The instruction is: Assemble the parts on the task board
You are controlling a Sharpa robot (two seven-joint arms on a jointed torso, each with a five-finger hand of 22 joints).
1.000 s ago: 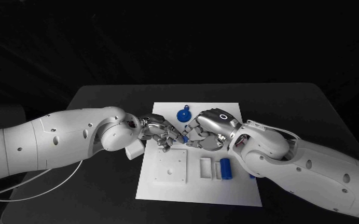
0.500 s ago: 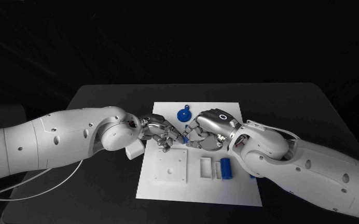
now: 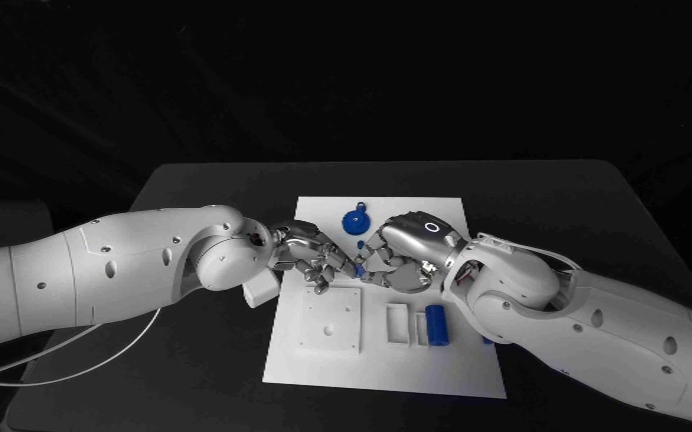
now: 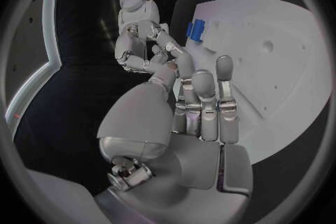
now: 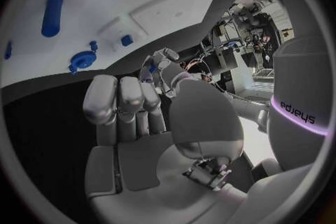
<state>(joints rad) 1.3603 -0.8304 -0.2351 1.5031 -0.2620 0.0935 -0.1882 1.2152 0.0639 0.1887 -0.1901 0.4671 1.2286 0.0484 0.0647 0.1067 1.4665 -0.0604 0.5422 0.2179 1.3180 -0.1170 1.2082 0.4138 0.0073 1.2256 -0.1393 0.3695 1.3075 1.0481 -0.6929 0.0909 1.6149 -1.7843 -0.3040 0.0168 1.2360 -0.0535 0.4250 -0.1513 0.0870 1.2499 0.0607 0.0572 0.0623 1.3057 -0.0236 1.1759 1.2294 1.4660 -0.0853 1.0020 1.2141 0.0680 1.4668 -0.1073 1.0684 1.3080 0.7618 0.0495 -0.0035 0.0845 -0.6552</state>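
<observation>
- Right now both hands meet over the middle of the white task board (image 3: 433, 372), which lies on the black table (image 3: 188, 192).
- From the head view, the left hand (image 3: 306, 255) and the right hand (image 3: 387, 257) face each other with fingertips touching around a small blue part (image 3: 355, 268).
- That small blue part sits between the two hands' fingertips; the left hand's thumb and a finger seem to close on it, but which hand really carries it I cannot tell.
- Seen from the left wrist, the left hand (image 4: 199, 106) has its fingers lying close together and nearly straight, with the right hand (image 4: 140, 45) meeting it at the tips.
- Seen from the right wrist, the right hand (image 5: 129, 106) has its fingers curled in side by side, and a speck of blue shows at the far fingertips.
- Farther up the board, a blue gear-like part (image 3: 353, 222) lies flat, apart from the hands.
- Nearer the robot, a blue cylinder (image 3: 436, 325) lies on its side beside a white rectangular block (image 3: 398, 323).
- Left of that block, a white square plate (image 3: 330, 320) with small holes rests on the board.
</observation>
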